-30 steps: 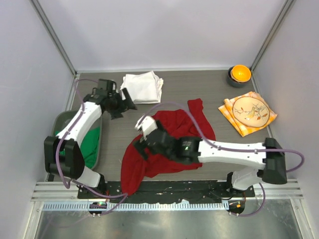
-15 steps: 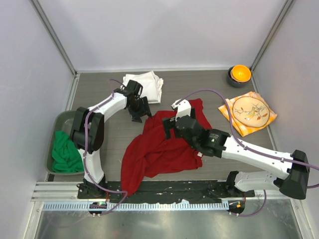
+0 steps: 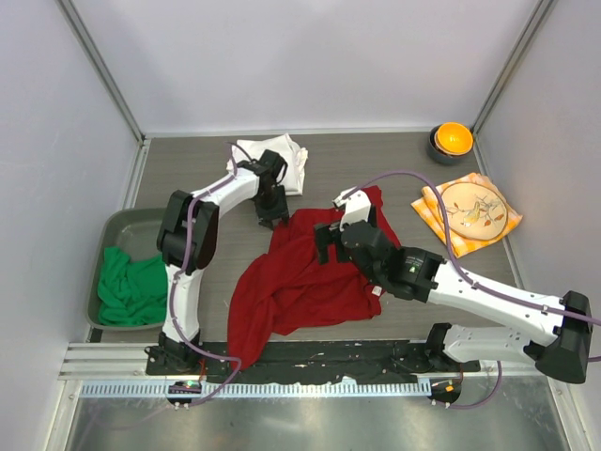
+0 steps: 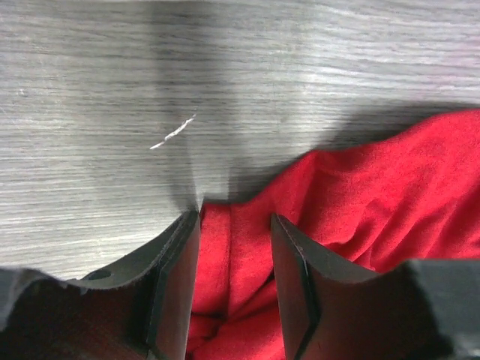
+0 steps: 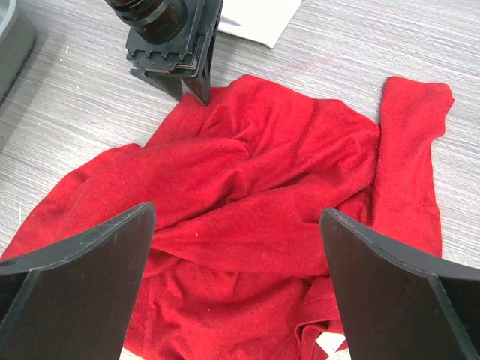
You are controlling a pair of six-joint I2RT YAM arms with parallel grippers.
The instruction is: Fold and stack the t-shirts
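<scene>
Two slim robot arms of one build. The left arm (image 3: pixel 230 188) and the right arm (image 3: pixel 488 299) have smooth white shells over the long links and chunky matte black housings at each joint. A pale purple cable (image 3: pixel 413 177) runs loosely along each arm in open loops. The left hand (image 3: pixel 272 218) is a black block with a notched, ridged edge and two narrow fingers (image 4: pixel 176 285), black, flat-faced and bevelled, tapering to thin tips. The right hand (image 3: pixel 331 235) has a small white cap (image 3: pixel 352 200) behind it and two broad fingers (image 5: pixel 75 285), black and wedge-shaped. Each arm ends in a black base (image 3: pixel 451 340).
</scene>
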